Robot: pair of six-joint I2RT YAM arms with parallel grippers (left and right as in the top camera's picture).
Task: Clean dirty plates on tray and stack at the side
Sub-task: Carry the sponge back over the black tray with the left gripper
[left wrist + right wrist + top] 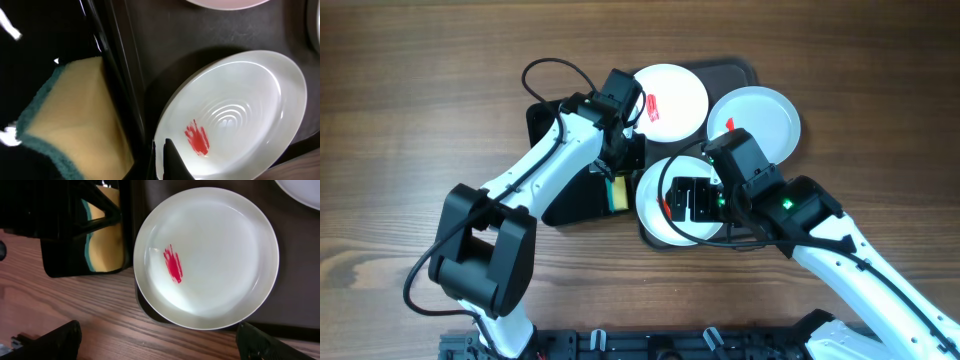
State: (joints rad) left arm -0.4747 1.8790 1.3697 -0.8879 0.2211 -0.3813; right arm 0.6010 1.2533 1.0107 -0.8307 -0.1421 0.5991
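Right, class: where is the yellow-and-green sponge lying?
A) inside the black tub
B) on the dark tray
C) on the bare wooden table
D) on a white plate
A: the sponge lies within the walls of the black tub, not on the tray or a plate.

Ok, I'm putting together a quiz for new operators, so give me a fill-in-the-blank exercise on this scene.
1. The yellow sponge lies inside the black ____.
2. The plate below the right gripper bears a ____ smear.
3. The right gripper's jaws stand ____.
4. Besides that plate, ____ more plates show from overhead.

Missing words: tub; red; open; two.
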